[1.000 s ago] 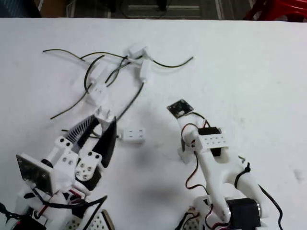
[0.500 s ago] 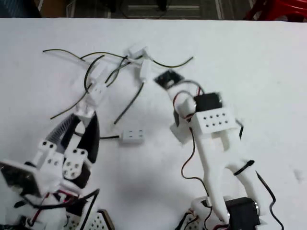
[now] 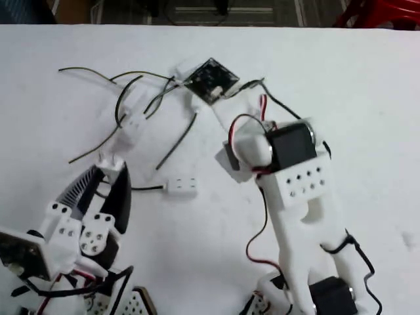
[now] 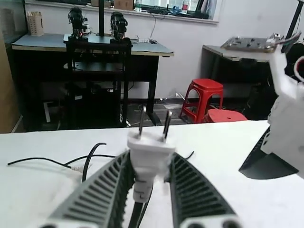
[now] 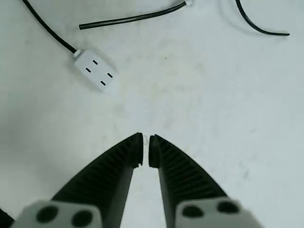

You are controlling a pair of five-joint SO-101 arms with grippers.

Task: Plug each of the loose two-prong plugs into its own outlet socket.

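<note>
A white two-prong plug (image 4: 148,153) stands prongs-up between the ribbed fingers of my left gripper (image 4: 148,157), which is shut on it. From above, that gripper (image 3: 111,172) sits at the near left with the plug (image 3: 108,162) at its tip. A small white outlet socket (image 3: 182,186) on a black cable lies at mid-table, to the right of it. My right gripper (image 5: 146,142) hovers over bare table, shut and holding nothing, with the socket (image 5: 95,70) ahead of it. The right arm (image 3: 295,177) stretches toward the far cable tangle.
Another white plug-and-socket piece (image 3: 134,121) lies among several loose black cables (image 3: 85,71) at the far left. A short cable piece (image 5: 133,19) lies beyond the socket. The right arm's camera board (image 3: 210,79) hangs over the tangle. The table's right half is bare.
The right arm has swung forward and up, from near mid-table toward the far cable tangle. The left gripper has drawn back and leftward with the plug in it.
</note>
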